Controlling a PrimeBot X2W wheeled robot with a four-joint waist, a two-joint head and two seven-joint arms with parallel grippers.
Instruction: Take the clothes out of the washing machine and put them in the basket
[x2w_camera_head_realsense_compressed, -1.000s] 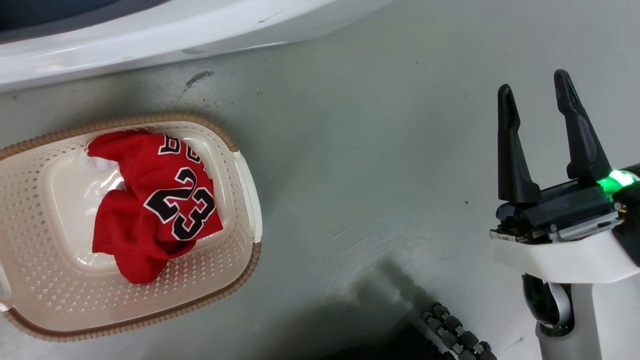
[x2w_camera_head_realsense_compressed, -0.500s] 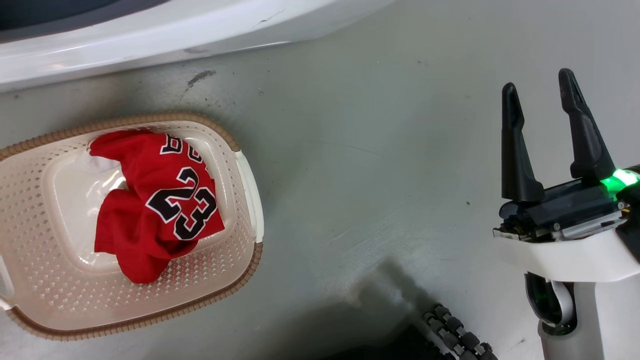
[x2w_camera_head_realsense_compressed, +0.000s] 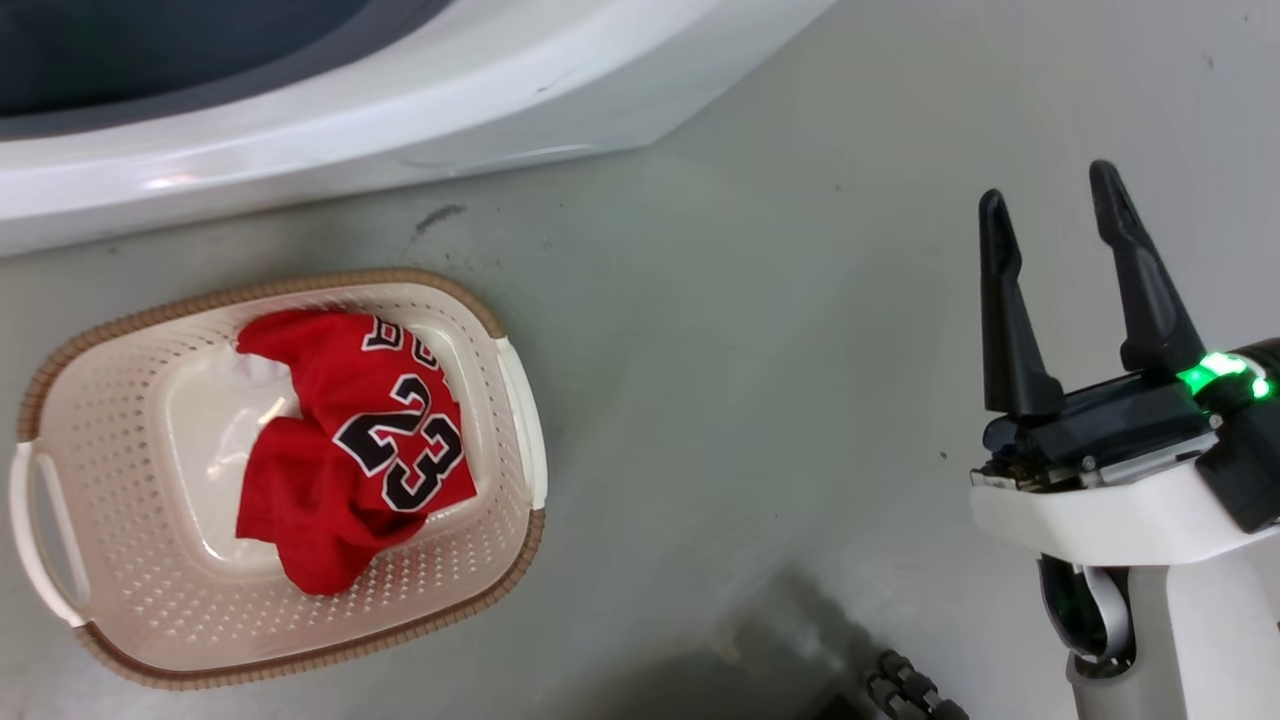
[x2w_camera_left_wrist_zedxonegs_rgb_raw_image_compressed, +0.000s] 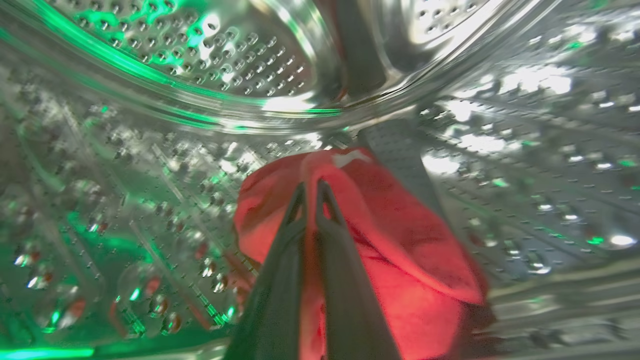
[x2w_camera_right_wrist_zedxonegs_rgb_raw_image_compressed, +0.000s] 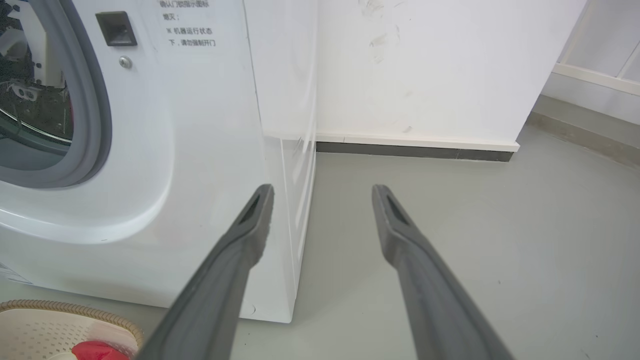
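Note:
The red number 23 jersey (x2w_camera_head_realsense_compressed: 360, 450) lies crumpled in the cream basket (x2w_camera_head_realsense_compressed: 110, 620) on the floor, just in front of the white washing machine (x2w_camera_head_realsense_compressed: 400, 110). Inside the steel drum (x2w_camera_left_wrist_zedxonegs_rgb_raw_image_compressed: 150, 75), my left gripper (x2w_camera_left_wrist_zedxonegs_rgb_raw_image_compressed: 310, 187) is shut on the plain red garment (x2w_camera_left_wrist_zedxonegs_rgb_raw_image_compressed: 400, 240), which rests on the drum's bottom. My right gripper (x2w_camera_head_realsense_compressed: 1045, 200) hangs open over bare floor to the right of the basket, holding nothing. In the right wrist view my right gripper (x2w_camera_right_wrist_zedxonegs_rgb_raw_image_compressed: 322, 190) points at the machine's right corner (x2w_camera_right_wrist_zedxonegs_rgb_raw_image_compressed: 280, 150); the basket's corner (x2w_camera_right_wrist_zedxonegs_rgb_raw_image_compressed: 50, 320) and a bit of red cloth (x2w_camera_right_wrist_zedxonegs_rgb_raw_image_compressed: 97, 350) show at lower left.
Grey floor (x2w_camera_head_realsense_compressed: 750, 350) stretches between basket and right arm. A white wall with dark skirting (x2w_camera_right_wrist_zedxonegs_rgb_raw_image_compressed: 415, 150) stands to the right of the machine. My wheeled base's black rollers (x2w_camera_head_realsense_compressed: 910, 695) show at the bottom edge.
The head camera has shifted, so basket and machine sit lower and further right in the picture. The right gripper stays open and in about the same place.

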